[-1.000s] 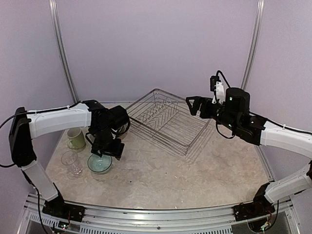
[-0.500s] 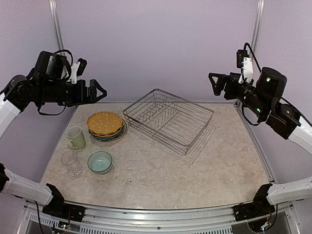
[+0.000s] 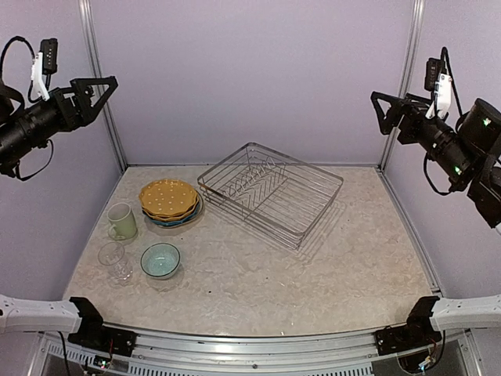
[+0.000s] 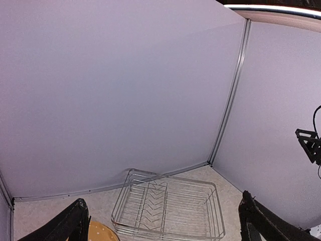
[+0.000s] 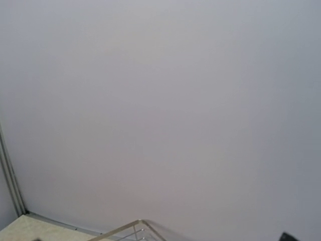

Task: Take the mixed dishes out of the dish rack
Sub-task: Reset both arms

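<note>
Table (image 3: pixel 329 266): dish rack (image 3: pixel 270 192) well below left gripper (image 3: pixel 106 92), right gripper (image 3: pixel 379 111)

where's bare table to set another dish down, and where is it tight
Widest bare table lies in front of the dish rack, from the bowl across to the right edge. A narrower strip runs right of the rack. The left side is crowded: plate stack, mug, glass and bowl sit close together.

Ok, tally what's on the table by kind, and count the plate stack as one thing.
Plate stack: 1
Mug: 1
Glass: 1
Bowl: 1
Dish rack: 1
Total: 5
</note>
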Motion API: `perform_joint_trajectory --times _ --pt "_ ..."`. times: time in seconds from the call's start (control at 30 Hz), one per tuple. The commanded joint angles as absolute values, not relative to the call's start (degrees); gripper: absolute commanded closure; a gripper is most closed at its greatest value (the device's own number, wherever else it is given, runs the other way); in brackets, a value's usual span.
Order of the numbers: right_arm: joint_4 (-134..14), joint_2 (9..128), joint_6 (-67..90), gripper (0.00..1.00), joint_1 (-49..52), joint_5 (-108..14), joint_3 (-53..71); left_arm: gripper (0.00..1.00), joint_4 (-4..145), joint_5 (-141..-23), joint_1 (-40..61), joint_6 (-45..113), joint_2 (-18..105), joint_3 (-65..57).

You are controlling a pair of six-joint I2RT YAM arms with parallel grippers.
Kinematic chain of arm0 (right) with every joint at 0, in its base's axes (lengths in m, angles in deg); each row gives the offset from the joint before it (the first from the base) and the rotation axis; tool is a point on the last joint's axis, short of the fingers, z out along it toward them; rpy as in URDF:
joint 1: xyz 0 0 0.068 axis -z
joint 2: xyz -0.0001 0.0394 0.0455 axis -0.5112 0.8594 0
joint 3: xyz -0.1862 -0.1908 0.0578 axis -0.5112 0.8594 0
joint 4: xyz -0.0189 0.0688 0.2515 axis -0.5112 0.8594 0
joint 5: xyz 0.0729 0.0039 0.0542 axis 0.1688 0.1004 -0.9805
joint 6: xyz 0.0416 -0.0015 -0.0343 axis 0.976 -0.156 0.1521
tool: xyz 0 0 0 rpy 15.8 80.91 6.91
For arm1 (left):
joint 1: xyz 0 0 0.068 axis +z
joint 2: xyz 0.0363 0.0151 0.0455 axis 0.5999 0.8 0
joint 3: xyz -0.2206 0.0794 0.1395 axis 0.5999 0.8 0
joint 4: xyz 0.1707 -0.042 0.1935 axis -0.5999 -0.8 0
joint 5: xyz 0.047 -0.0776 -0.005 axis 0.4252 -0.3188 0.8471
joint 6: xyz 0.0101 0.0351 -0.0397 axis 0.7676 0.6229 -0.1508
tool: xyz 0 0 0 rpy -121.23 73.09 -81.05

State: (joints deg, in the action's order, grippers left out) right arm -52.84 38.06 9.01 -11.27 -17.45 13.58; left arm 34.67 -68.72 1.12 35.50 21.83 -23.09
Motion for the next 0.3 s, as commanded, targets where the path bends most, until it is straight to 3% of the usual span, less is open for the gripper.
perform_joint_trajectory --times 0.0,0.27 --pt "-52.0 36.8 7.6 0.00 -11.1 -16.0 12.4 0.01 39.7 -65.6 1.4 39.1 19.8 -22.1" --pt "-52.5 34.5 6.0 0.00 -11.1 -14.9 14.5 0.01 41.8 -63.6 1.4 41.2 17.8 -20.5"
